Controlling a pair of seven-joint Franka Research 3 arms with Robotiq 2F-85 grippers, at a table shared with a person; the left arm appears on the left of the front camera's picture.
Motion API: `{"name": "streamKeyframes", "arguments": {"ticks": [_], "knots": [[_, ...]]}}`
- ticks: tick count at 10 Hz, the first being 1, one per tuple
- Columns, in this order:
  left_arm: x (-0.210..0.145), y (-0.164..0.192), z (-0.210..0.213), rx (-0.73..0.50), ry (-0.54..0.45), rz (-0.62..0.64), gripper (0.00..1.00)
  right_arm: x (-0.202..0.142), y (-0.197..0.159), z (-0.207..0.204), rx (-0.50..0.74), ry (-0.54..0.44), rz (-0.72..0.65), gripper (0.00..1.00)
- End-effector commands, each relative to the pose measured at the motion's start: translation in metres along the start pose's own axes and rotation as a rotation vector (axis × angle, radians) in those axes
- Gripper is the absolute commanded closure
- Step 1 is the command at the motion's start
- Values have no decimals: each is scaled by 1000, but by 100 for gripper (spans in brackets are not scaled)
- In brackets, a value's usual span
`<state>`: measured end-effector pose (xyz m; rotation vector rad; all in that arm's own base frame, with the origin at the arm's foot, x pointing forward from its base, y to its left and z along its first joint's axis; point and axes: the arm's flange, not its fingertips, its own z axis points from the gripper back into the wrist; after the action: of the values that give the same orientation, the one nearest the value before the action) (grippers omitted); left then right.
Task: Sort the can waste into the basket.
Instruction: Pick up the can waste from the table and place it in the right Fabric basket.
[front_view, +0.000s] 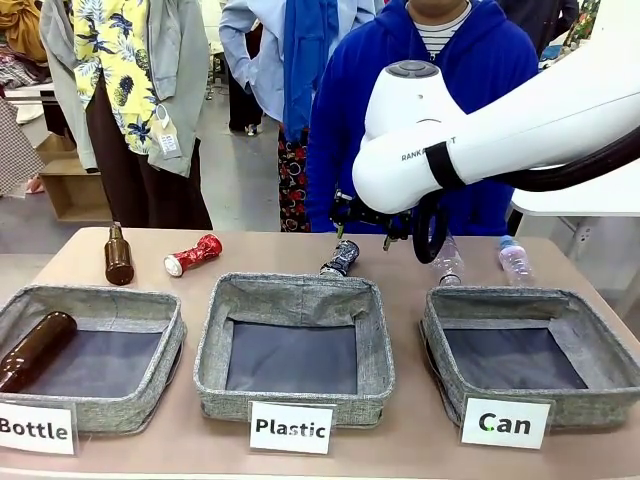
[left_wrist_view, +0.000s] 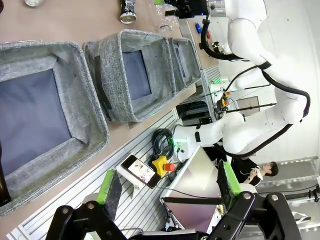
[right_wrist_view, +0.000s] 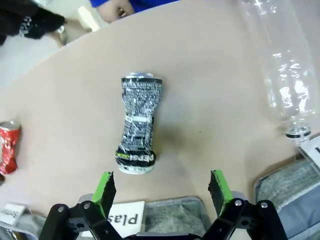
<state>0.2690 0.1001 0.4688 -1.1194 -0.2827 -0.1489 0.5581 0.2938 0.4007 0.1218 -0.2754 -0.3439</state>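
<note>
Brown tabletop (front_view: 410, 440) is spreading out before me in the front view, and a person in a blue top (front_view: 345, 120) is standing at the far side. I am counting three grey baskets in a row: the Bottle basket (front_view: 100, 298), the Plastic basket (front_view: 295, 287) and the Can basket (front_view: 530, 300). Two cans are lying on the table behind them, the red can (front_view: 193, 254) and the black can (front_view: 340, 258), both outside the Can basket. One brown bottle (front_view: 118, 255) is standing beside the red can, and a second brown bottle (front_view: 35, 348) is lying in the Bottle basket. Two clear bottles (front_view: 447, 262) are lying behind the Can basket. My right arm (front_view: 480, 130) is hanging over the black can.

Through the left wrist view, my left gripper (left_wrist_view: 169, 185) is holding its two fingers wide apart, gripping nothing, and all three baskets are showing.

Through the right wrist view, my right gripper (right_wrist_view: 161, 191) is spreading wide too, holding nothing. One black can is lying on the table just past its fingers.
</note>
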Motion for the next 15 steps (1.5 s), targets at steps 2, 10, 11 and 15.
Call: {"name": "streamKeyframes", "arguments": {"ticks": [2, 10, 11, 15], "knots": [[-3, -2, 1, -11, 3, 9, 0, -6, 8, -9, 1, 8, 48, 0], [-3, -2, 1, -11, 3, 9, 0, -64, -225, 287, 321, 218, 473, 0], [-3, -2, 1, -11, 3, 9, 0, -75, -264, 298, 356, 206, 526, 0], [-3, -2, 1, -11, 3, 9, 0, -116, -398, 306, 387, 88, 807, 0]]}}
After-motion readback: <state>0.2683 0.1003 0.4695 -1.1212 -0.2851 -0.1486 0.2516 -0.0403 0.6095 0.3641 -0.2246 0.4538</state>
